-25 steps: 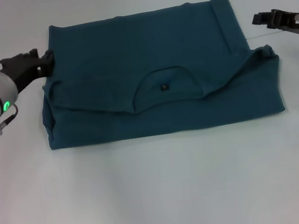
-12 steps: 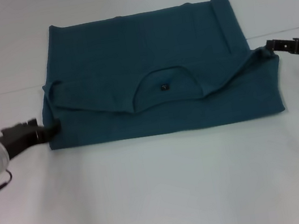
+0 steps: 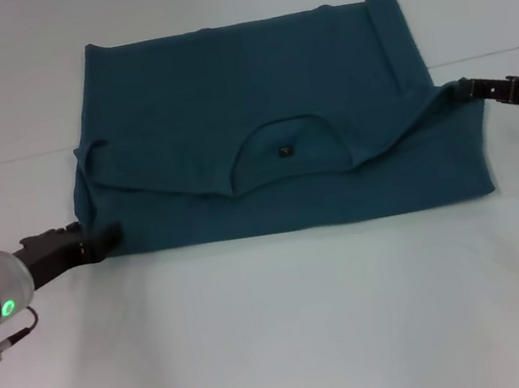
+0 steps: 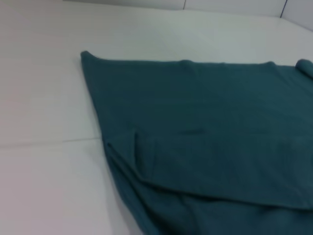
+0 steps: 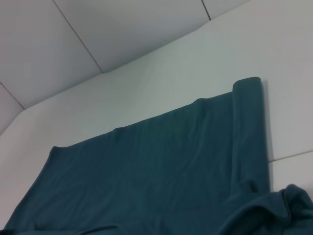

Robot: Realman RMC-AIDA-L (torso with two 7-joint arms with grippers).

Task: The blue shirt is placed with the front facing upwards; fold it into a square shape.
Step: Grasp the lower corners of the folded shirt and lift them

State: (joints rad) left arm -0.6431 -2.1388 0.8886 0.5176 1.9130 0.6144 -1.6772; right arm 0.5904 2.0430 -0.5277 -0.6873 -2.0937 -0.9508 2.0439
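The blue shirt (image 3: 259,74) lies flat on the white table, its top part folded down over the body so the collar (image 3: 282,135) with a small black label faces me. My left gripper (image 3: 98,243) rests low on the table, touching the shirt's near left corner. Over on the right edge, my right gripper (image 3: 462,88) meets the bunched fold of the shirt. The left wrist view shows the shirt (image 4: 205,112) with the folded layer's edge close by. In the right wrist view the shirt (image 5: 161,161) fills the lower half, a rolled edge running along its right side.
The white table (image 3: 282,330) spreads out in front of the shirt. A thin seam line (image 3: 5,162) crosses the tabletop behind both arms.
My left gripper dropped from the shirt's far left corner to its near left corner and slid in against the cloth. My right gripper came in to the shirt's right edge.
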